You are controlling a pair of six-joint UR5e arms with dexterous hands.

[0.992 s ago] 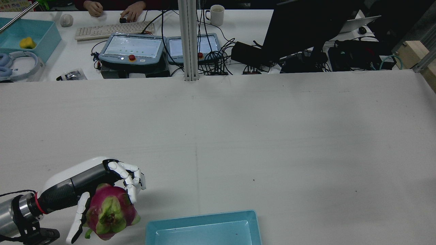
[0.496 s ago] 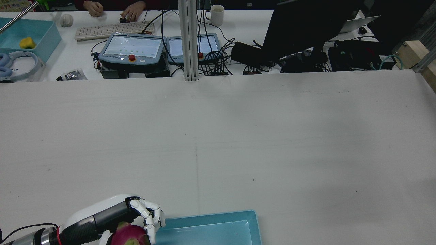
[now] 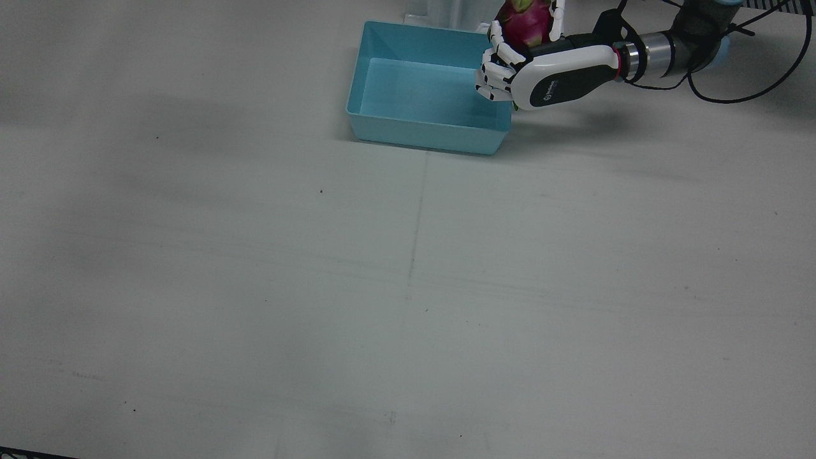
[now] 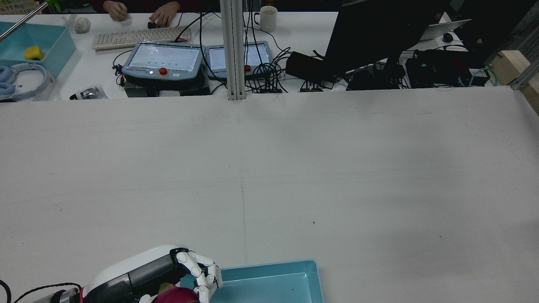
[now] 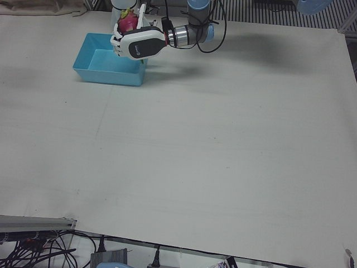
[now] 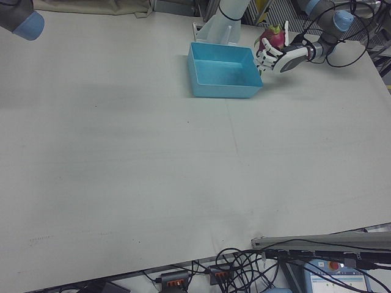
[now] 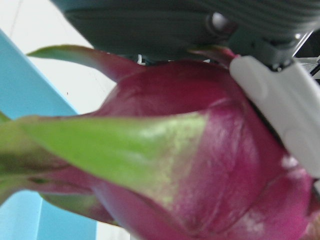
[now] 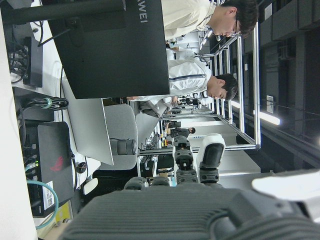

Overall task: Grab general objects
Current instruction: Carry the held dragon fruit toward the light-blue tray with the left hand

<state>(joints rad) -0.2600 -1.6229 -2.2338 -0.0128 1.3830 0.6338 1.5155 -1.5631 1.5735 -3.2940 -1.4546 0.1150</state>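
Note:
My left hand (image 3: 542, 70) is shut on a pink dragon fruit with green scales (image 3: 524, 16) and holds it up at the right end of the light blue bin (image 3: 424, 137). Its fingers reach over the bin's rim. In the rear view the hand (image 4: 164, 273) and the fruit (image 4: 174, 296) sit at the bottom edge, left of the bin (image 4: 269, 286). The fruit fills the left hand view (image 7: 200, 150). My right hand (image 8: 195, 210) shows only in its own view, raised off the table, fingers apart and empty.
The bin holds nothing. An aluminium post (image 4: 233, 50) stands at the table's far edge. Behind it are teach pendants (image 4: 164, 59), a keyboard (image 4: 141, 38), a mug (image 4: 268, 17) and a monitor (image 4: 379, 33). The right arm's elbow (image 6: 18, 15) sits at the far corner.
My left hand has carried the dragon fruit to the right and nearer the robot's side, from beside the bin to its rim. The fruit has dropped mostly below the rear view's edge.

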